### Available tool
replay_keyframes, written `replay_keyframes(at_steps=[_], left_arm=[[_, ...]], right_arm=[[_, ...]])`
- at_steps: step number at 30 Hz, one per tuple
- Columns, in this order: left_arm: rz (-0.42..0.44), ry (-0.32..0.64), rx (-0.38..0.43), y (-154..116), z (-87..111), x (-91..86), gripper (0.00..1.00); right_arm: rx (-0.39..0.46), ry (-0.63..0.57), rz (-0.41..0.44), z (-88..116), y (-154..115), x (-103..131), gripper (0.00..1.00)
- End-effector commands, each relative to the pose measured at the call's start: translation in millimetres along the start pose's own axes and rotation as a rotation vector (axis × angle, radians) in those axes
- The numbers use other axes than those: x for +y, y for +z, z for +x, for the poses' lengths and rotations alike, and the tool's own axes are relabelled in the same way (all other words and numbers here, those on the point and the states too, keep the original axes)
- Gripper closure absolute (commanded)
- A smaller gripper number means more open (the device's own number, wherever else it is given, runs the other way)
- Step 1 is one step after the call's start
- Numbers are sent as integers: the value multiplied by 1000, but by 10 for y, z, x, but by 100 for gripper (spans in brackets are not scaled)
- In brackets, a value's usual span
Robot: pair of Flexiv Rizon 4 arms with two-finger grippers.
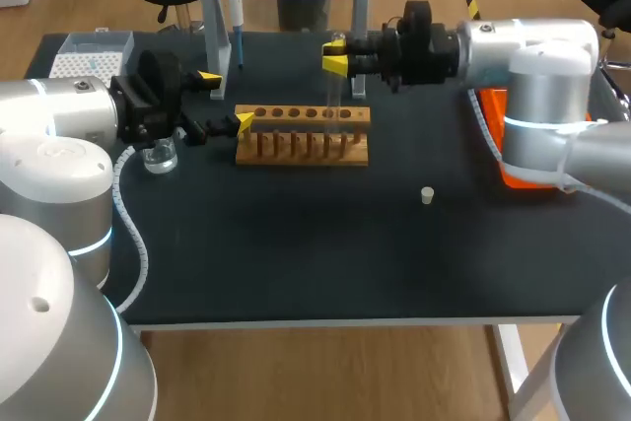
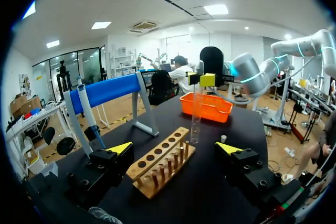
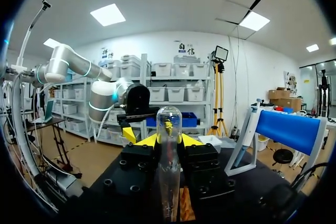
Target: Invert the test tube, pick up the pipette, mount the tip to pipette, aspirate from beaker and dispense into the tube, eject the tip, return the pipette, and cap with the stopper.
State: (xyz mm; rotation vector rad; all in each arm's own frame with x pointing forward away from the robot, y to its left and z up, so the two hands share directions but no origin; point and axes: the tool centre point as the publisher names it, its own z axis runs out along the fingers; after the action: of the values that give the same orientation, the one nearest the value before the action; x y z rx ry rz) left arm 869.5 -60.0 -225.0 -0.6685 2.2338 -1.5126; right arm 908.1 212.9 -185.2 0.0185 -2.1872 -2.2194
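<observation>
**A:** Our right gripper [image 1: 335,56] is clamped on the test tube [image 1: 336,96], holding it upside down above the wooden rack [image 1: 303,135], towards the end away from our left arm. Our left gripper [image 1: 225,100] stands wide apart with nothing in it at the rack's other end, near the beaker [image 1: 158,156].

**B:** What do we fear here?

**A:** The rack first. If we lower the tube off a hole, we judge the glass could strike wood and slip or tilt in our fingers, since we grip it only near its top. Then there is the small stopper [image 1: 427,195], loose on the table well apart. A low sweep of our arm could roll it away.

**B:** And the views?

**A:** Our right wrist view shows the tube's rounded end above our fingers [image 3: 142,140]. Our left wrist view shows its lower end at the rack's far end. Whether it sits in a hole, we cannot tell.
</observation>
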Motion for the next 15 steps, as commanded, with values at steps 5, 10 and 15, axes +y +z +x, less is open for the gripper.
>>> replay_keyframes(at_steps=[5, 10, 15], left_arm=[[9, 2, -2, -5, 6, 28, 0], [9, 2, -2, -5, 6, 28, 0], [9, 2, -2, -5, 6, 28, 0]], right_arm=[[23, 14, 12, 78, -131, 0, 100], [30, 25, 6, 86, -148, 7, 100], [30, 25, 6, 86, -148, 7, 100]])
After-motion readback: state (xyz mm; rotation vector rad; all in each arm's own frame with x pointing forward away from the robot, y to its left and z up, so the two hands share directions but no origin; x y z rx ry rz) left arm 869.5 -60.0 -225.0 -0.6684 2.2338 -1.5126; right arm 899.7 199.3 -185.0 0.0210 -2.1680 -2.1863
